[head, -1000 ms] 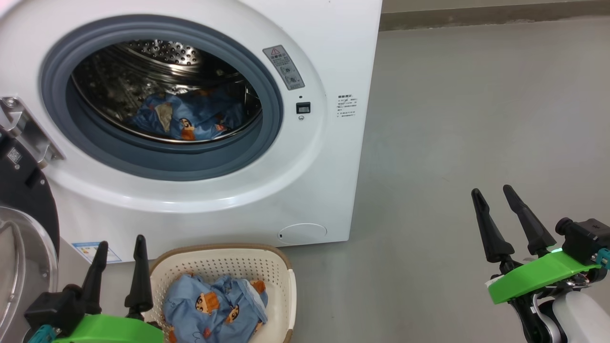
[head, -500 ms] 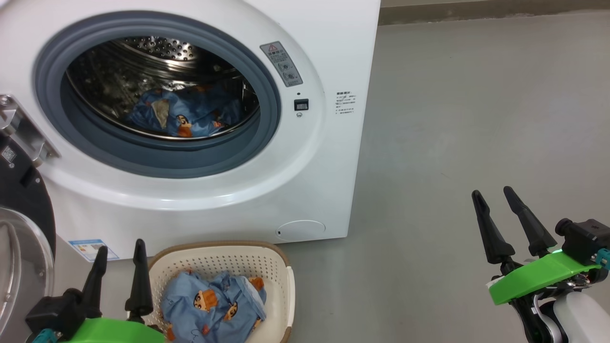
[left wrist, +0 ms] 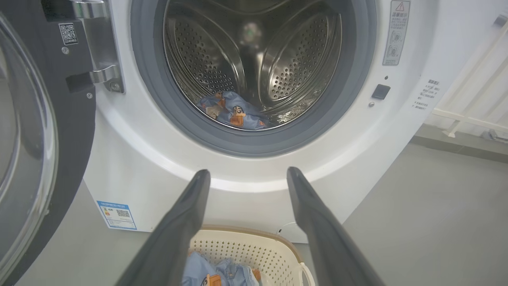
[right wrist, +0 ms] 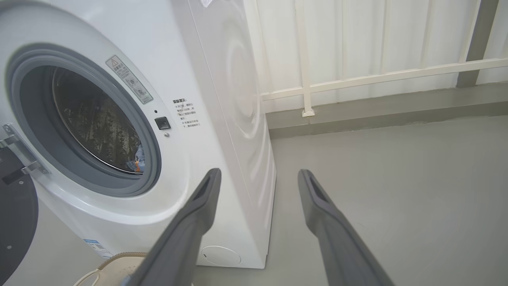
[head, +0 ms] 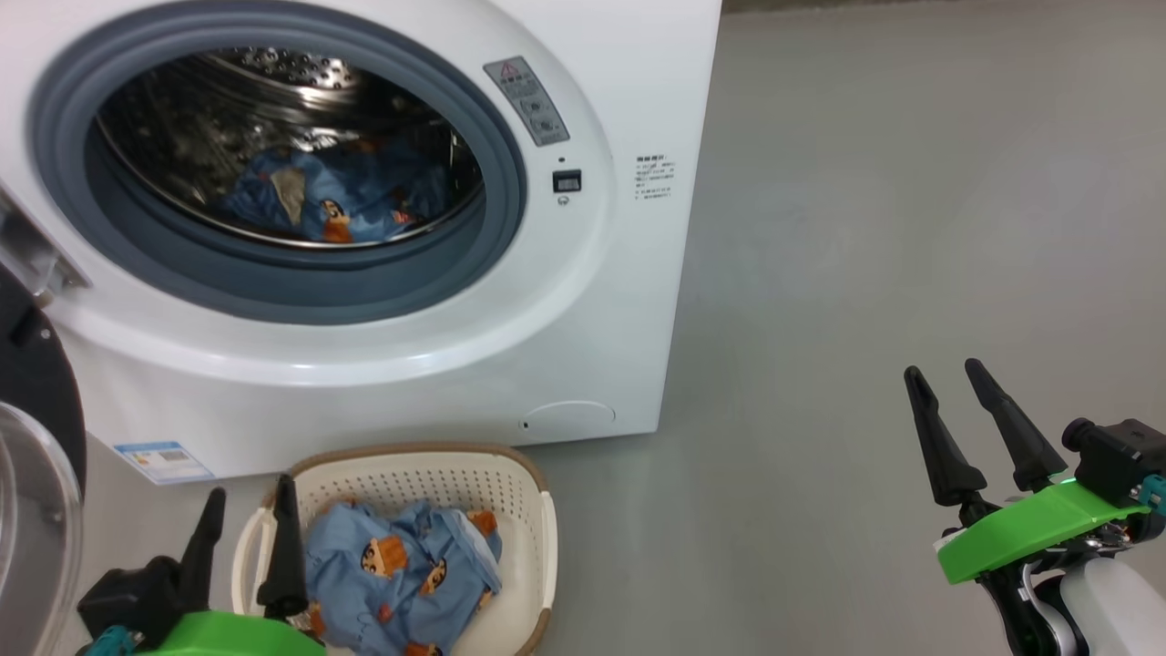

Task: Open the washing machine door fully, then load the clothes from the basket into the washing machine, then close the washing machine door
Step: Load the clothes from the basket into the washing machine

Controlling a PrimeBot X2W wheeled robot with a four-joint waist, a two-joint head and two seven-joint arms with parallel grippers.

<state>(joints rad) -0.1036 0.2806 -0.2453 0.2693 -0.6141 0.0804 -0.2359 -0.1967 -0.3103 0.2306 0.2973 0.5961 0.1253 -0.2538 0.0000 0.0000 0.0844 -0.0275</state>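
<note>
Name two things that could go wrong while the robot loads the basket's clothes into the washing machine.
1. The open left gripper hovers by the rim of the basket; lowering, it could hook the rim instead of the clothes.
2. A lifted garment might drape over the grey gasket and be trapped when the washing machine door closes.

The washing machine door (head: 41,428) cropped at the left edge, basket (head: 437,476) at the bottom, blue label (head: 162,460) print illegible.
</note>
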